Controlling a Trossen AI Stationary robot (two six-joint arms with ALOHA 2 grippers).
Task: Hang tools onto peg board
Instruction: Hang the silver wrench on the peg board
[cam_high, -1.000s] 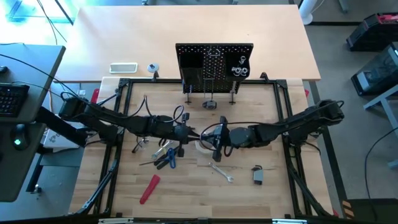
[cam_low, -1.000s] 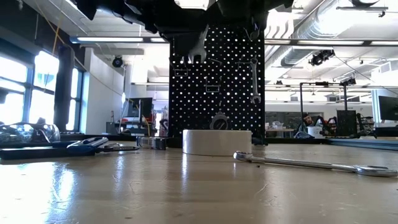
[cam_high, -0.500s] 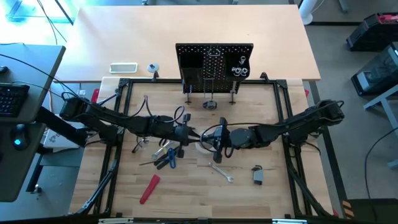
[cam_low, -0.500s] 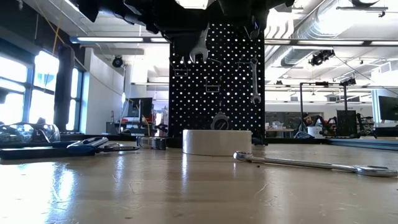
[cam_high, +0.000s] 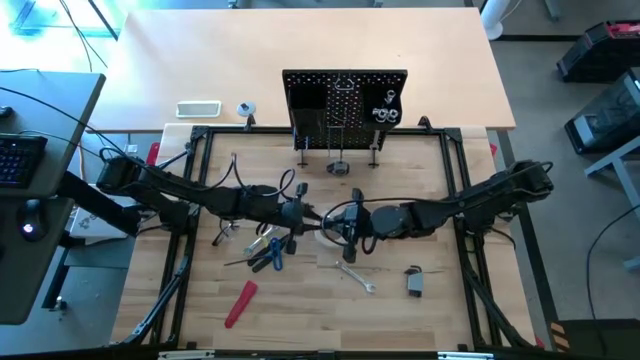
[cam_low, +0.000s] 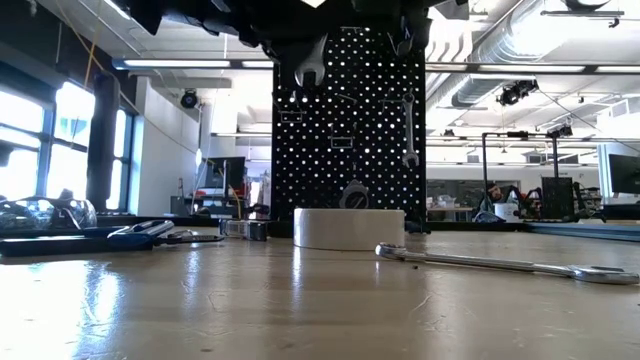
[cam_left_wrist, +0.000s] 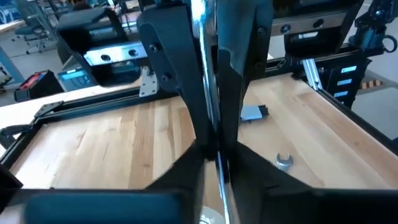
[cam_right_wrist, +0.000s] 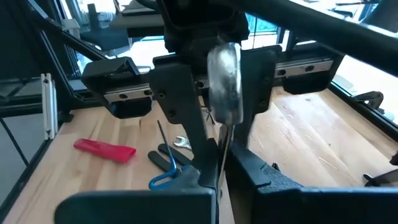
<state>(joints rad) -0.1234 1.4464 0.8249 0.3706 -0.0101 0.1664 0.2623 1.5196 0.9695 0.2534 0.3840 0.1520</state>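
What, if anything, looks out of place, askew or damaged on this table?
Nothing looks spilled or damaged. One oddity: a silver wrench is up in the air over mid-table, right where the left gripper and the right gripper meet nose to nose. The right one is shut on it.

Bright overhead and window light, glare on the table (cam_low: 300, 300), blurred wrist foregrounds.
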